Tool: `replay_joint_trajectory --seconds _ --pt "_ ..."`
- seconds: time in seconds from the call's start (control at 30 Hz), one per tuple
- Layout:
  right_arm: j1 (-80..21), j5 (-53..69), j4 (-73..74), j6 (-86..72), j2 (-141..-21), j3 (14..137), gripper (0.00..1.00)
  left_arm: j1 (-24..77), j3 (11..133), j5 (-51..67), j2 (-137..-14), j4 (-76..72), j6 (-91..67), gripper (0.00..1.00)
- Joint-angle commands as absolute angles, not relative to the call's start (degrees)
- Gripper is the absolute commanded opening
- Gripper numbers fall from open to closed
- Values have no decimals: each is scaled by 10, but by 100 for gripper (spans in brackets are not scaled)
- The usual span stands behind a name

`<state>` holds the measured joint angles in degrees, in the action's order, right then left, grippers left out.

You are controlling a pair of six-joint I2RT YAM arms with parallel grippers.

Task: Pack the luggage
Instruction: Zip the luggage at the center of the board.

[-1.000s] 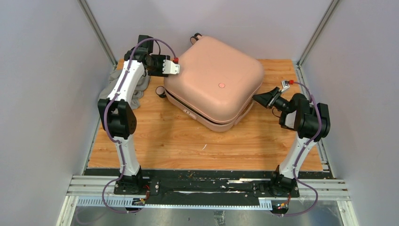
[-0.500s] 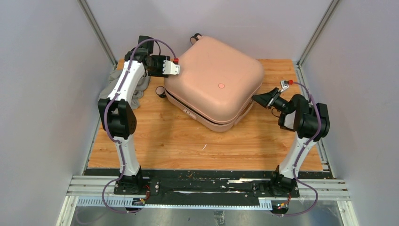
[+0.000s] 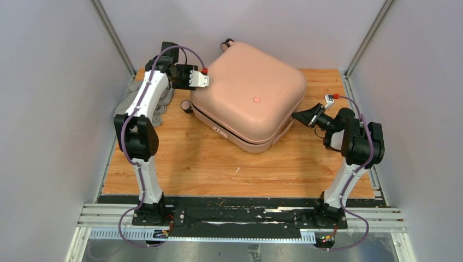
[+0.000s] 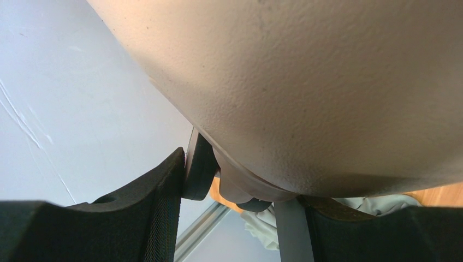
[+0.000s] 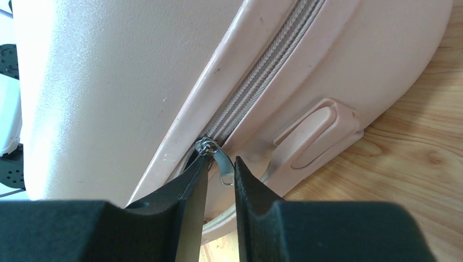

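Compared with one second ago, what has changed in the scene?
The right arm shifted its elbow slightly down and outward in the top view; the right pincer stayed at the zipper of the luggage. The left pincer and the luggage did not move.

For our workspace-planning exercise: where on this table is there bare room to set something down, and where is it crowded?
Widest free patch: the table's near strip, between the suitcase and the arm bases. Smaller: the far right corner, behind the right fingers. Crowded: the suitcase's left, with left fingers, grey cloth and a wheel.
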<state>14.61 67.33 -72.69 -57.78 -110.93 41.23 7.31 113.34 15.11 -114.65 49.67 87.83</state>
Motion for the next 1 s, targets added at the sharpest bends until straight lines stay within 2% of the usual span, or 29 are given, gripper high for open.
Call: replay_joint_trajectory --seconds 0.0,0.37,0.97 --pt "139 662 -706 -551 -1095 410 26 79 1133 162 -1111 446 837 0" --pt "139 660 -752 -591 -1095 393 1 80 1132 164 -1109 446 836 0" --pt "124 655 -702 -575 -1042 344 0 83 1136 173 -1106 445 814 0"
